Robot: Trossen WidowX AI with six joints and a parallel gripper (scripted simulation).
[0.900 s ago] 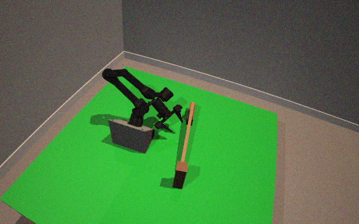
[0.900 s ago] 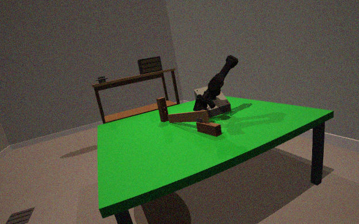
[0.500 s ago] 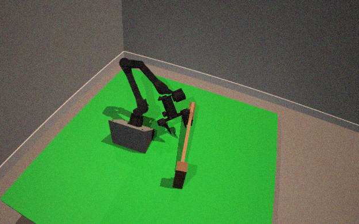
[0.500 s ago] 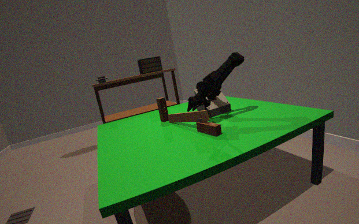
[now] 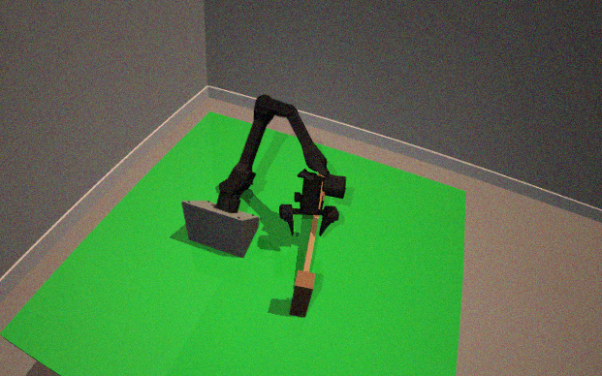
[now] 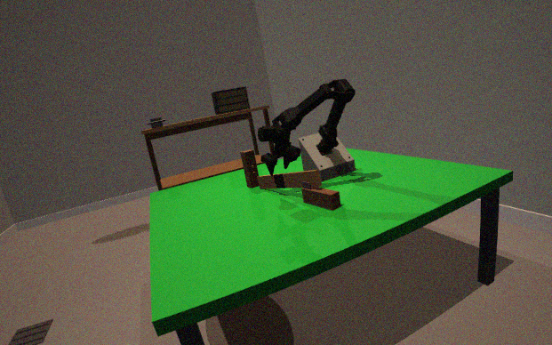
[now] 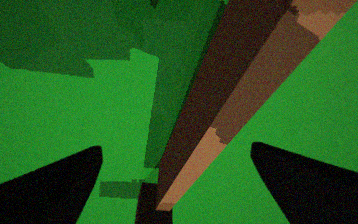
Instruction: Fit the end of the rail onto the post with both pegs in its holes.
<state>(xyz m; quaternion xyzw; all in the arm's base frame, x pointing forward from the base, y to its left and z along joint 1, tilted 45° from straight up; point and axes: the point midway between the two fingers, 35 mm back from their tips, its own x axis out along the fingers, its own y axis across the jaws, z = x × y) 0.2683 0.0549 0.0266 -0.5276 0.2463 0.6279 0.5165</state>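
Note:
The wooden rail slopes down to the table in front of the upright post. Its low end is off the pegs, which show only faintly in the exterior view. Its raised far end overlaps the small dark bracket on the low footboard block; how it sits there is unclear. My gripper is open and empty, just above the rail. The rail runs aslant below the gap between the fingertips in the wrist view.
The grey robot base stands beside the rail on the green table. The arm arches from it to the gripper. A shelf stands beyond the table in the exterior view.

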